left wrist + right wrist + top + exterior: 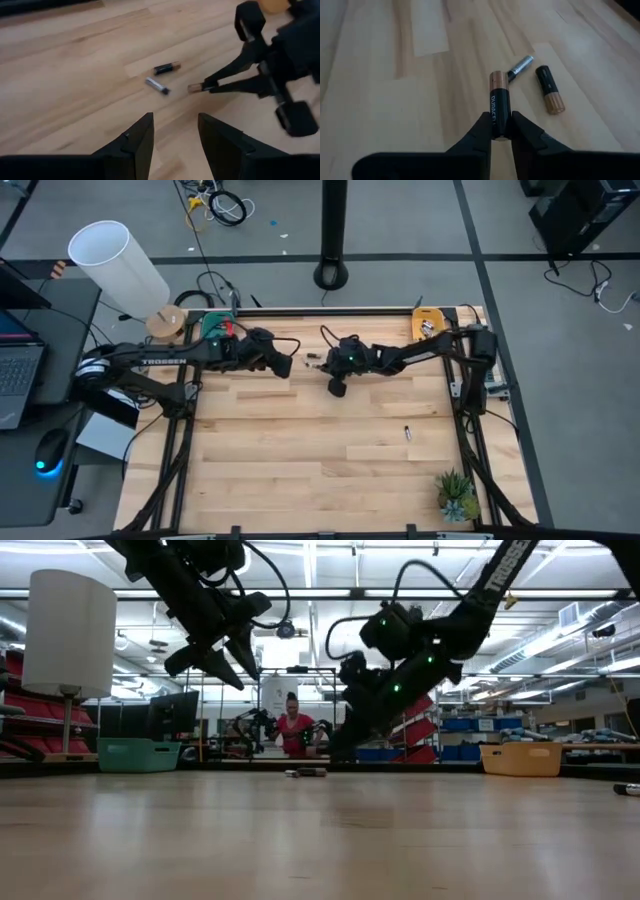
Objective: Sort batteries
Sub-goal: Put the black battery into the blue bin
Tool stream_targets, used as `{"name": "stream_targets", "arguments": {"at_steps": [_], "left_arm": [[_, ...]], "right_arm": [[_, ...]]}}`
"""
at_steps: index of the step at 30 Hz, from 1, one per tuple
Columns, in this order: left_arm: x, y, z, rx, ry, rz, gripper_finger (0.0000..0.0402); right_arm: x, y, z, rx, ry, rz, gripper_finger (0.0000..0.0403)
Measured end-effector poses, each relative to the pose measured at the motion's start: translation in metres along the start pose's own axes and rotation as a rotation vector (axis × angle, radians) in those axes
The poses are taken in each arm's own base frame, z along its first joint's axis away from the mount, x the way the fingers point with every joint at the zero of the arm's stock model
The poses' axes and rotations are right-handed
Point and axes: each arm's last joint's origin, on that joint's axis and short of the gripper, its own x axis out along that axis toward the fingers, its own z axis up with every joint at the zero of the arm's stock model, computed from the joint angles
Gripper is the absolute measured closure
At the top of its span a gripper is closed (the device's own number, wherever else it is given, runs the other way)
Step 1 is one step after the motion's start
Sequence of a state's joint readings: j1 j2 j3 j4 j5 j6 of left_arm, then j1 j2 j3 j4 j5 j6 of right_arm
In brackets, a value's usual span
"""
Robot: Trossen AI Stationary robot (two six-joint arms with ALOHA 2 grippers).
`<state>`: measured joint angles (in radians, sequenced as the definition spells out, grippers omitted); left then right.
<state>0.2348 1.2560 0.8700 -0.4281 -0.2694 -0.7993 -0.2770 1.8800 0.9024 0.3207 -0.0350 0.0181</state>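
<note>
Right gripper [500,131] jaws clamp a black-and-copper cylindrical battery [499,104]; a slim silver battery [520,66] and a second black-copper battery [549,88] lie just beyond on the light wooden table [380,90]. Left gripper [175,137] hovers nearby, jaws part open, empty.

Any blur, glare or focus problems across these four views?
Left wrist view: right gripper and loose batteries soft. Right wrist view: held battery crisp, label readable. Low view: ceiling lights glare, arms silhouetted. High view: even light, battery a speck.

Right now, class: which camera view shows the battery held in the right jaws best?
The right wrist view: the held battery fills the centre, clamped by the right gripper. The left wrist view shows only its tip; the high and low views hide it.
</note>
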Motion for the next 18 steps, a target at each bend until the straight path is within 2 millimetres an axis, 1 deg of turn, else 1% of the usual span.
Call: {"name": "stream_targets", "arguments": {"at_steps": [3, 6, 10, 12, 14, 16, 18], "left_arm": [[0.004, -0.005, 0.002, -0.091, -0.003, -0.059, 0.0237], [0.004, -0.015, 0.012, -0.147, -0.107, -0.159, 0.0237], [-0.002, -0.026, 0.035, -0.227, -0.306, -0.314, 0.0237], [-0.006, -0.027, 0.047, -0.271, -0.401, -0.381, 0.0237], [-0.01, -0.027, 0.057, -0.314, -0.486, -0.427, 0.0237], [-0.013, -0.027, 0.066, -0.37, -0.549, -0.473, 0.0237], [-0.012, -0.027, 0.072, -0.432, -0.59, -0.52, 0.0237]], "right_arm": [[-0.012, 0.005, 0.01, -0.027, -0.023, 0.009, 0.0353], [-0.03, 0.008, 0.026, -0.032, -0.076, 0.016, 0.0353], [-0.066, 0.012, 0.053, -0.009, -0.196, 0.017, 0.0352], [-0.088, 0.013, 0.067, 0.008, -0.279, 0.003, 0.0352], [-0.106, 0.013, 0.077, 0.022, -0.346, -0.022, 0.0352], [-0.12, 0.012, 0.086, 0.029, -0.411, -0.042, 0.0352], [-0.129, 0.012, 0.092, 0.033, -0.47, -0.05, 0.0352]]}}
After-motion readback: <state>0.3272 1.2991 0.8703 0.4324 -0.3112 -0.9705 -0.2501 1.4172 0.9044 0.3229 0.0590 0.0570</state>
